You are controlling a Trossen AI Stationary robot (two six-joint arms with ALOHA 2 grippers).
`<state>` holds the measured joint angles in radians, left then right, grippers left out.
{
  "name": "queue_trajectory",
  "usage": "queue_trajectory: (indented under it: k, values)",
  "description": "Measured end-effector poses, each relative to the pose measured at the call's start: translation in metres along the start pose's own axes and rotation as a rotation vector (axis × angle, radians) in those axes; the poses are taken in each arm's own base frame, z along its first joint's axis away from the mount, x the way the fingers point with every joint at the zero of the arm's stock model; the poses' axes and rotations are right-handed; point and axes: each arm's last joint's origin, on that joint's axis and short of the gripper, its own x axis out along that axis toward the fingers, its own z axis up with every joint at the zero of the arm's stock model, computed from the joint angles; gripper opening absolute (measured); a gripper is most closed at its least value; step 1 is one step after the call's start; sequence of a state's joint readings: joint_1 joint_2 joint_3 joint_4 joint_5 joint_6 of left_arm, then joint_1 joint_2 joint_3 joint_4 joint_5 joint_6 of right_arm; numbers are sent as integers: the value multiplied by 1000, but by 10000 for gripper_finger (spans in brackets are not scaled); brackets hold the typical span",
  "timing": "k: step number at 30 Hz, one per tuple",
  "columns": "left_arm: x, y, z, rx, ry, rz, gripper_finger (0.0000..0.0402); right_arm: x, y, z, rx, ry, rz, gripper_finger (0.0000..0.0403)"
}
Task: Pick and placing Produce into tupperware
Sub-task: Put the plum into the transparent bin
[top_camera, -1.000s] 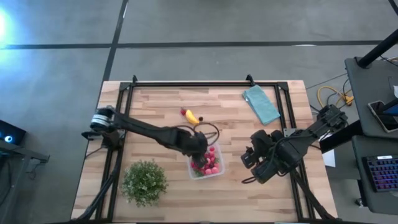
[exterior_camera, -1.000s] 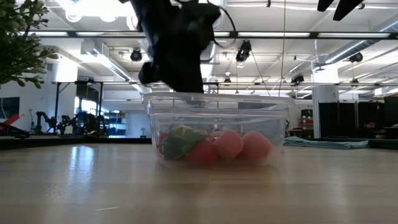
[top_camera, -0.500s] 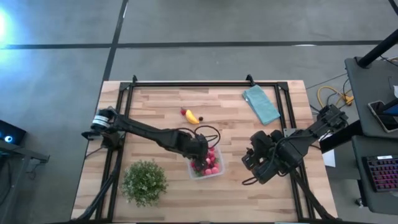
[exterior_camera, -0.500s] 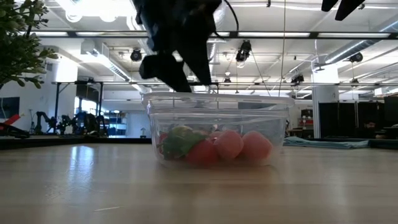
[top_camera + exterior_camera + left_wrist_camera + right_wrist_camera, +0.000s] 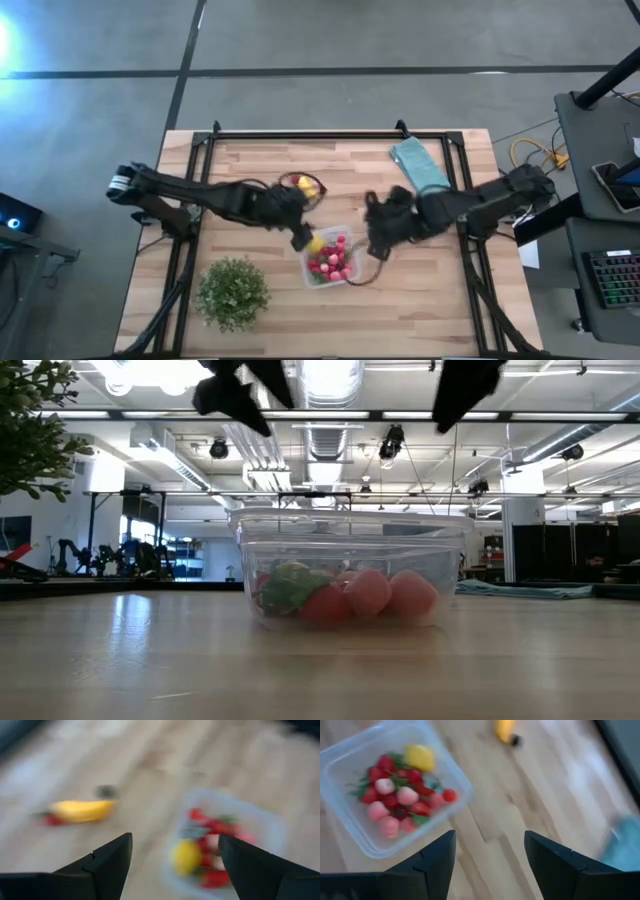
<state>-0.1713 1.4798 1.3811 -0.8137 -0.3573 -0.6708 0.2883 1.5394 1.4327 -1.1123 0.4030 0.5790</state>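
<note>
The clear tupperware [image 5: 354,272] stands on the table's middle, holding red and pink berries [image 5: 395,802] and a yellow lemon [image 5: 316,242] at its far left corner. A yellow banana [image 5: 309,187] with a red piece [image 5: 50,819] beside it lies on the wood farther back. My left gripper [image 5: 299,237] hovers open just left of the box, above its rim, empty; the left wrist view shows its fingers apart [image 5: 175,865]. My right gripper [image 5: 373,240] hangs open and empty just right of the box [image 5: 490,860]. Both stay above the box in the low view [image 5: 350,565].
A bushy green potted plant [image 5: 232,293] stands at the near left. A teal folded cloth [image 5: 420,166] lies at the far right. A black cable loop [image 5: 296,183] from the left arm hangs over the banana. Bare wood lies near and right of the box.
My left gripper has opened over the tupperware, then risen and drawn back toward the table's left; the lemon now lies in the box. My right gripper has swung from the right side toward the box, staying open.
</note>
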Motion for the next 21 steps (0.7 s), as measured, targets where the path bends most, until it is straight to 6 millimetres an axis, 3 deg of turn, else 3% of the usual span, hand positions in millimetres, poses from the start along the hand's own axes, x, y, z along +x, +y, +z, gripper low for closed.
queue_trajectory:
  k: [4, 11, 16, 21]
  values:
    - [-16, 26, -3, 21, -4, 173, 280, 39, -31, 15, -40, 23, 95, 228]
    - [-8, 62, -17, 50, 18, 265, 280, 99, -105, 44, 205, 0, 443, 228]
    - [10, 91, -29, 94, 74, 338, 280, 115, -120, 73, 59, -144, 386, 228]
    - [27, 114, -37, 103, 144, 321, 280, 146, -124, 97, -70, -128, 336, 228]
